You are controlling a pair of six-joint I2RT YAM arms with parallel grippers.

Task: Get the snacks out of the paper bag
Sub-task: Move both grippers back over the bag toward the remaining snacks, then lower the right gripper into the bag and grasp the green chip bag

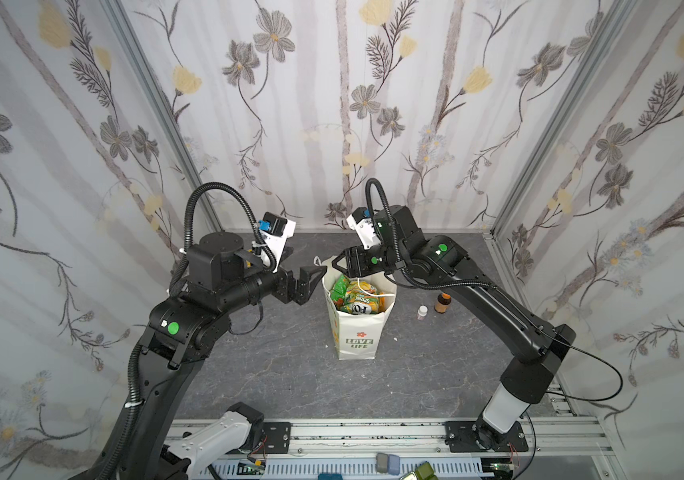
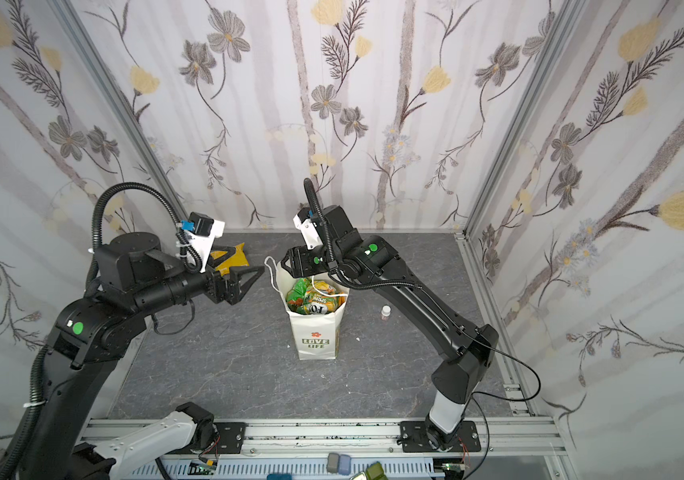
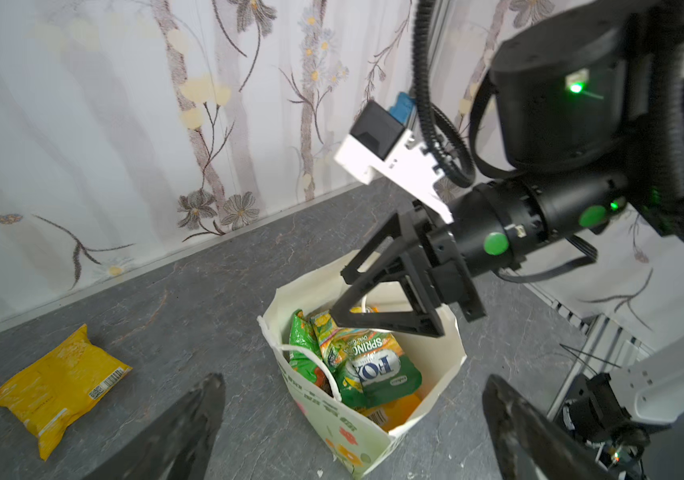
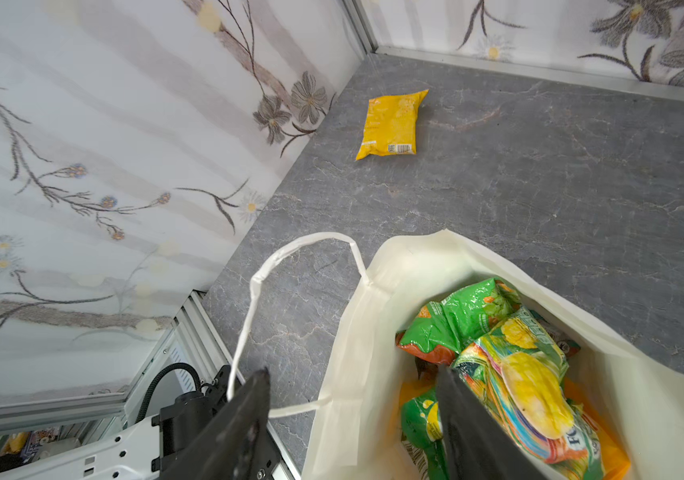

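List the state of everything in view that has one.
paper bag: upright, open, partly full.
yellow packet: out, lying flat.
FOXS packet: in bag, on top.
green packet: in bag.
brown bottle: upright.
pale bottle: upright.
left end effector: open, empty.
right end effector: open, astride bag's rim.

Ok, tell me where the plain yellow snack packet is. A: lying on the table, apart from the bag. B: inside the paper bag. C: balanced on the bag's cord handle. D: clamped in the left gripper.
A: the yellow packet lies flat on the grey table near the wall, well clear of the paper bag, with nothing gripping it.
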